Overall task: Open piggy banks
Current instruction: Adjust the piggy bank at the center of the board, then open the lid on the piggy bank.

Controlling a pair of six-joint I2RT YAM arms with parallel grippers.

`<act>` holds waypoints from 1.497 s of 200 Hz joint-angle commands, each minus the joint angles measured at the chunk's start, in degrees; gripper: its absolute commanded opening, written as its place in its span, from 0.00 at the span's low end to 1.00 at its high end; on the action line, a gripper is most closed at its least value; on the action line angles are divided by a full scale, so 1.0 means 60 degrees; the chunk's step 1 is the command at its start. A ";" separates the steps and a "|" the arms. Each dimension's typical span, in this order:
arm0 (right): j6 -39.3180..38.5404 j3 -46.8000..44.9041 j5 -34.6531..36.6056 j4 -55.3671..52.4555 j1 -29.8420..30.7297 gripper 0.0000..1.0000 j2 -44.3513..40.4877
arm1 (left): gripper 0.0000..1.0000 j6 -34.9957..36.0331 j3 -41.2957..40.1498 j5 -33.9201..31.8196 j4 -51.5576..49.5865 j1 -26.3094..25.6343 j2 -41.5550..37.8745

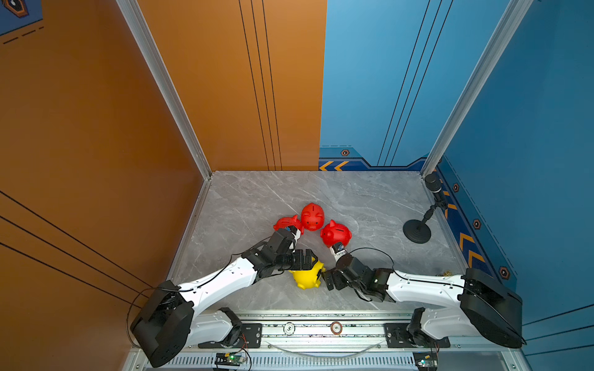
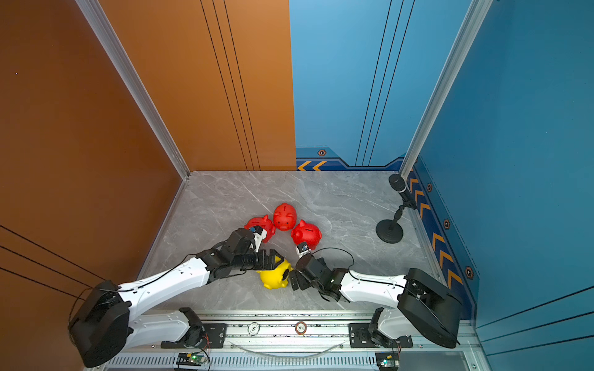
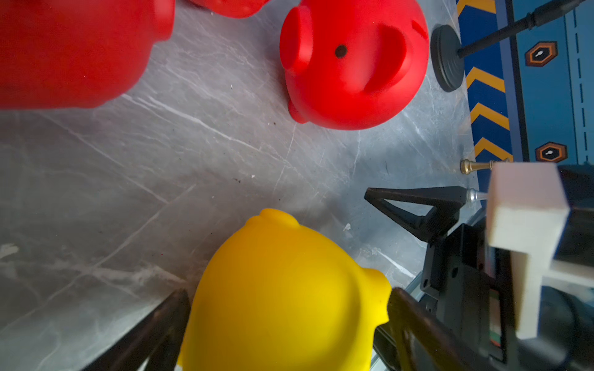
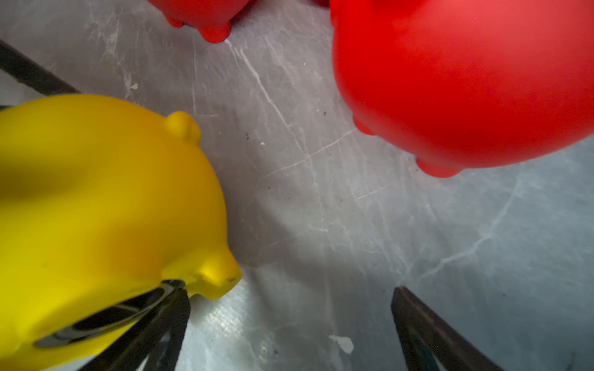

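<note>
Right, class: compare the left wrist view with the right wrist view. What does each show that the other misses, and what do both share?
Only the left wrist view shows a red piggy bank's face, the microphone stand and the blue chevron wall. Only the right wrist view shows the dark glossy plug set in the yellow piggy bank, with one of the right fingers at its rim. Both show the yellow piggy bank, red piggy banks and the grey marble table.
</note>
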 commanded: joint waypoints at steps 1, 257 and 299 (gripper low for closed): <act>-0.0117 -0.0174 -0.0226 -0.0031 -0.0294 0.99 -0.0336 | 0.98 0.0128 -0.0106 -0.0233 0.0256 0.0085 -0.0052; -0.0368 -0.1216 -0.2307 0.1202 -0.0998 0.99 -0.1732 | 0.98 -0.0810 -0.2384 -0.1073 0.3076 -0.0218 0.0922; 0.0047 -0.1450 -0.2781 0.1792 -0.1280 0.91 -0.1703 | 0.98 -0.0501 -0.2714 0.0014 0.3043 0.0583 0.0664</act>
